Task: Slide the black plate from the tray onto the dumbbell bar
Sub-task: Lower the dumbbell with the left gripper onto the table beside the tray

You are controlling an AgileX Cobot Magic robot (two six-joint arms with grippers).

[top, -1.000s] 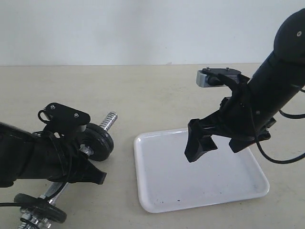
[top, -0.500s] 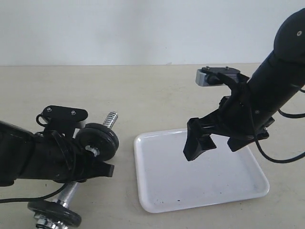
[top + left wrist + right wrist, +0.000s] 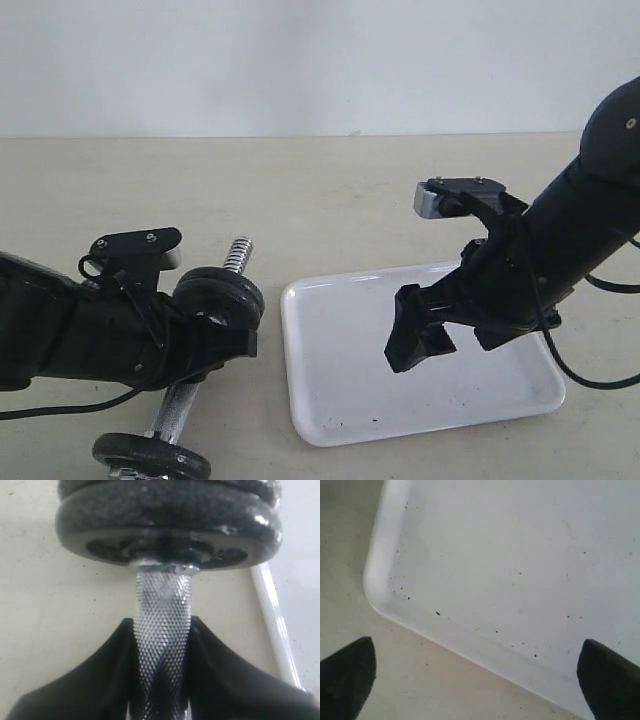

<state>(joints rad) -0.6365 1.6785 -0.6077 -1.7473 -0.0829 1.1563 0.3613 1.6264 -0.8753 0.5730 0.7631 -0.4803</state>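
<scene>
Nearest me, my left gripper (image 3: 162, 625) has its jaws clamped on the knurled middle of the dumbbell bar (image 3: 178, 412). The black plate (image 3: 222, 300) seems seated among the far-end discs (the tray (image 3: 310, 400) lies bare). I see no collar, so tipping could slide it off the thread. The tray rim crowds that end. The right gripper (image 3: 452, 338) hovers over the tray, jaws apart, with open table (image 3: 330, 200) beyond.

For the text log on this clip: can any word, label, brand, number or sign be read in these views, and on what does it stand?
None: no text can be read in any view.
tray: only dark specks, no print.
black plates on the dumbbell bar: glare spots, no legible marking.
</scene>
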